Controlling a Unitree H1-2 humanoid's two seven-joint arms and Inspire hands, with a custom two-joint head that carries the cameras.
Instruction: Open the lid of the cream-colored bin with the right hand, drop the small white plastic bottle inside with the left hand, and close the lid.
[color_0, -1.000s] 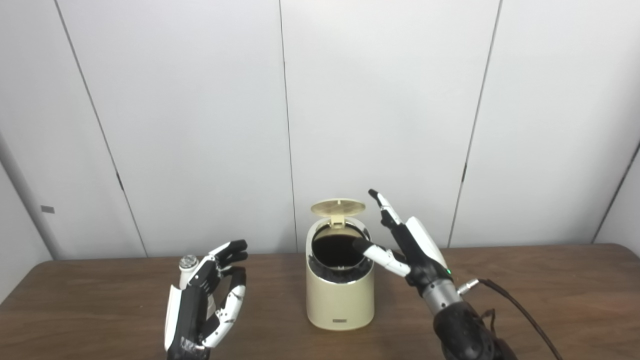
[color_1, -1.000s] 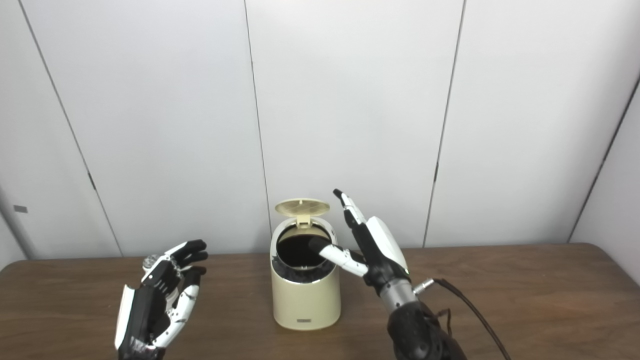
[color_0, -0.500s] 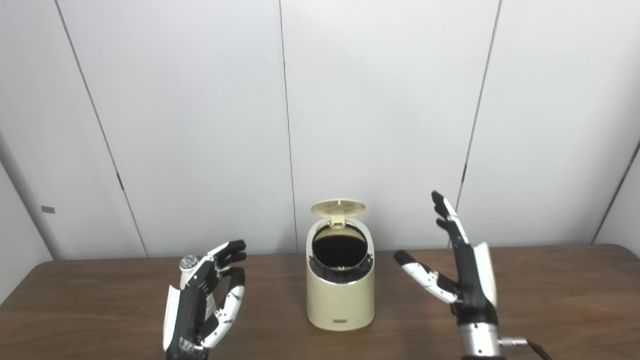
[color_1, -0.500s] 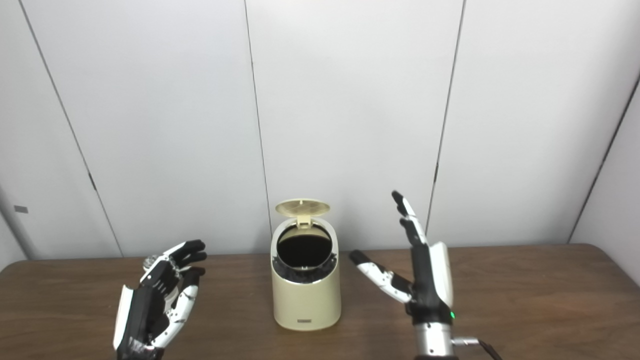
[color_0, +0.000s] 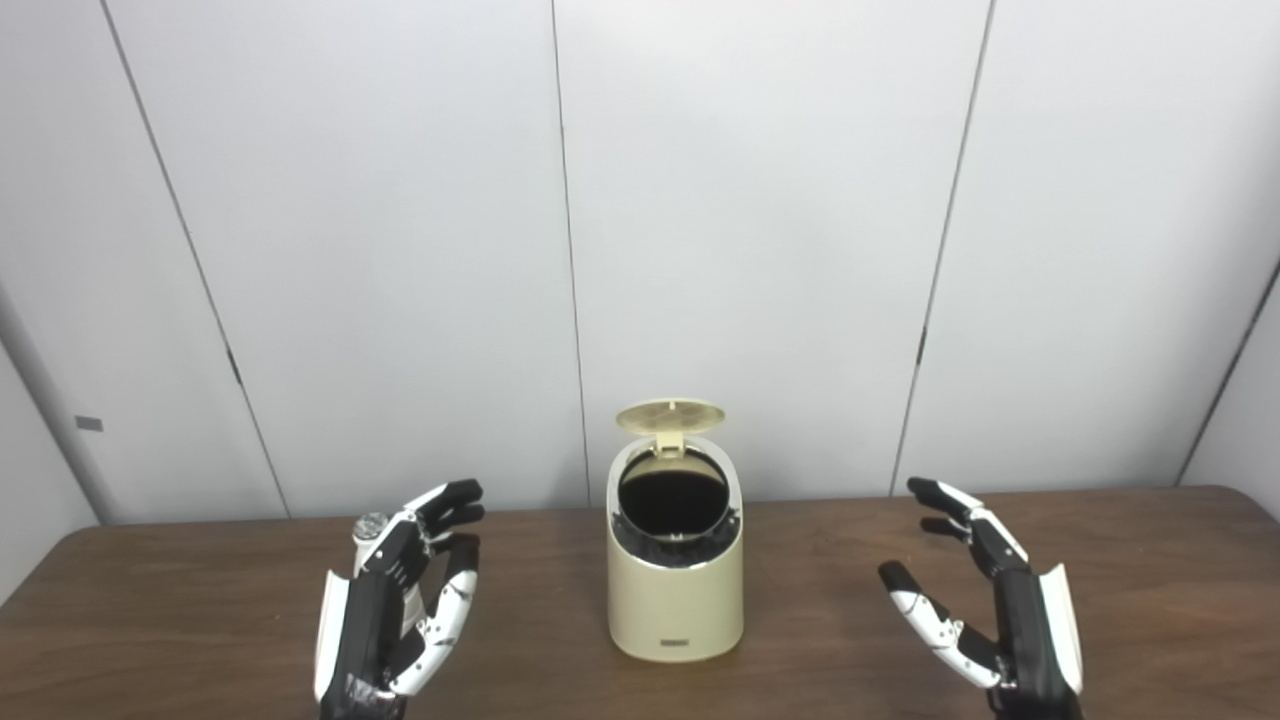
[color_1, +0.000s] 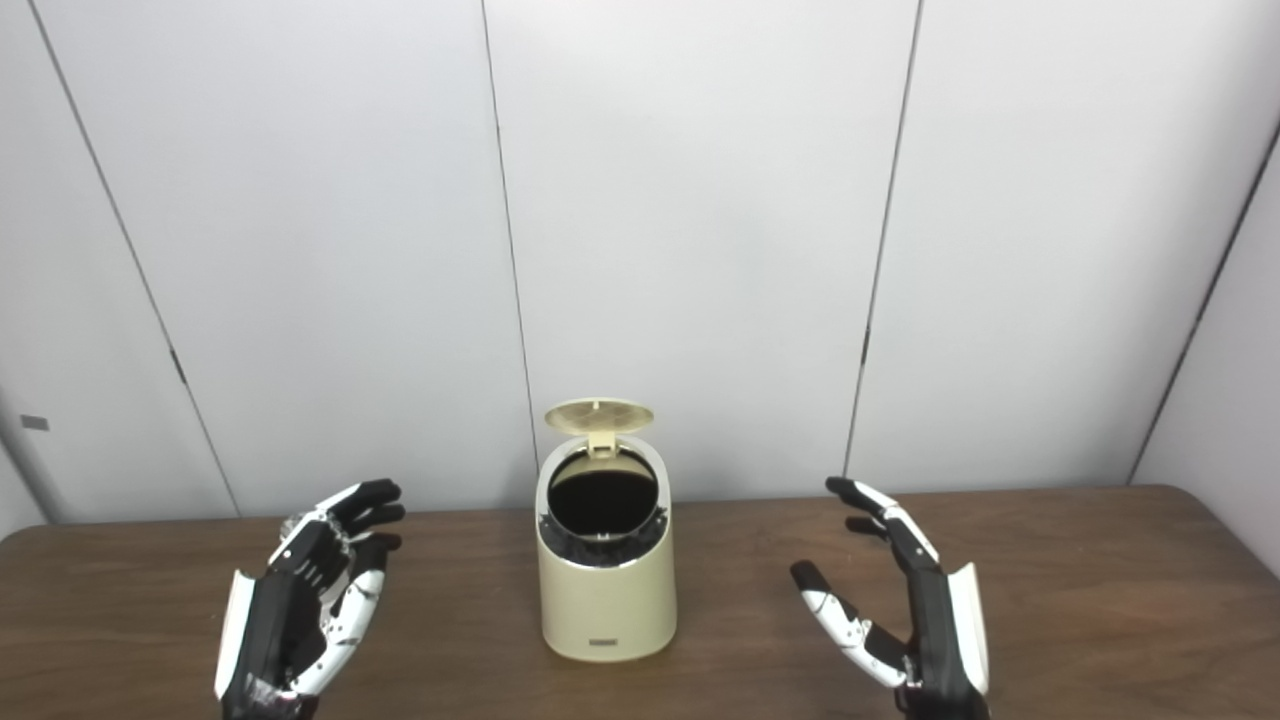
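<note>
**Bin open, bottle at the left**

The bin stands upright on the table, midway between its left and right edges and nearer the back edge than the front. Its lid is raised on the rear hinge and tipped back, so the dark round opening is exposed.

The bottle is behind the left hand, left of the bin and well apart from it. Only the bottle's shiny top and part of its white body are seen; the rest is hidden behind the hand. Whether the bottle touches the table cannot be told.

The right hand is held right of the bin, well apart from it, near the front edge. It is released: nothing is held, the fingers are curved inward toward the bin, and the thumb is spread toward the bin.
</note>
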